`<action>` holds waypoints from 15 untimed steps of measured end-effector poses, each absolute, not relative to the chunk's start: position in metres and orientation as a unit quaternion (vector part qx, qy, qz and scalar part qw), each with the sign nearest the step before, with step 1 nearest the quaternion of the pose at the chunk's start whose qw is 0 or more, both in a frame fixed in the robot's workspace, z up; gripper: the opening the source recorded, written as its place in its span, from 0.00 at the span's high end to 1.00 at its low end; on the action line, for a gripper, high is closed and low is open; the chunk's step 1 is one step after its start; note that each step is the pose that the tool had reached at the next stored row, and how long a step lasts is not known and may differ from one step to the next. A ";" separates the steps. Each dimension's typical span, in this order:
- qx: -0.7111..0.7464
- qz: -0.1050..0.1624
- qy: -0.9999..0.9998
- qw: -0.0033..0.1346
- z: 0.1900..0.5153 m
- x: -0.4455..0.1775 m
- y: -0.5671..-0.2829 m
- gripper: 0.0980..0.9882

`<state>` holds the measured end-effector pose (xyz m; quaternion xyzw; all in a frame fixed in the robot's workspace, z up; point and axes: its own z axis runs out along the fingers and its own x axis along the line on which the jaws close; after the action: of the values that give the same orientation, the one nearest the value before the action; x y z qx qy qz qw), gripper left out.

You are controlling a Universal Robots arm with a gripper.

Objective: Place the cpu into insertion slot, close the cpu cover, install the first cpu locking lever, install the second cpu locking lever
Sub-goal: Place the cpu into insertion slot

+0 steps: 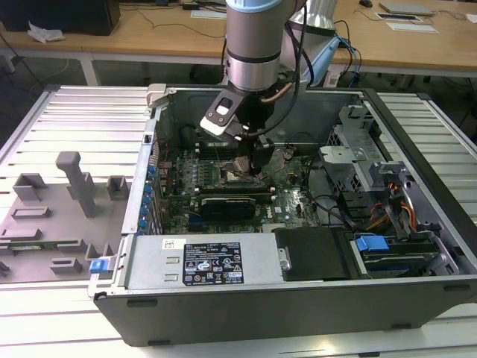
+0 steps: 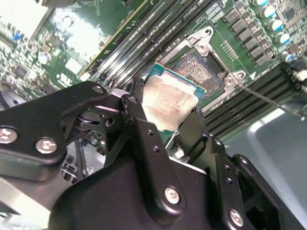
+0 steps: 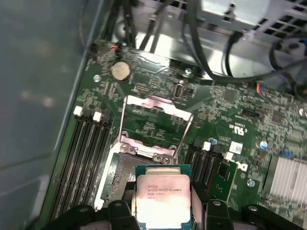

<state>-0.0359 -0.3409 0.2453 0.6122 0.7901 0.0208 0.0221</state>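
My gripper (image 2: 169, 125) is shut on the cpu (image 2: 168, 101), a flat square chip with a silvery top and green edge, pinched at two opposite sides between black fingers (image 2: 136, 117). The chip hangs tilted just above and beside the insertion slot (image 2: 204, 67), whose dark pin field lies bare. In the first wrist view the cpu (image 3: 163, 196) sits in front of the slot (image 3: 122, 173), and the cpu cover (image 3: 158, 103) stands flipped up behind it. In the exterior view the gripper (image 1: 258, 168) reaches down into the open computer case over the motherboard.
Long black memory slots (image 3: 88, 148) flank the socket on both sides. Case walls (image 1: 149, 149), a drive cage (image 1: 365, 156) with cables, and a labelled power supply (image 1: 212, 261) ring the board. Grey fixtures (image 1: 71, 179) stand on the table at the exterior view's left.
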 end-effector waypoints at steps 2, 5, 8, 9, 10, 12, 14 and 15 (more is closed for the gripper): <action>0.627 0.020 0.778 0.023 0.245 -0.036 -0.341 0.50; 0.646 0.020 0.763 0.023 0.244 -0.036 -0.341 0.50; 0.671 0.019 0.741 0.024 0.244 -0.036 -0.341 0.50; 0.678 0.019 0.735 0.024 0.243 -0.036 -0.341 0.50; 0.686 0.018 0.727 0.024 0.243 -0.036 -0.341 0.50; 0.691 0.018 0.722 0.024 0.242 -0.036 -0.341 0.50; 0.697 0.018 0.716 0.024 0.241 -0.036 -0.338 0.50; 0.699 0.018 0.715 0.024 0.241 -0.036 -0.336 0.50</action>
<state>-0.0359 -0.3363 0.2408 0.6987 0.7148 0.0181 0.0244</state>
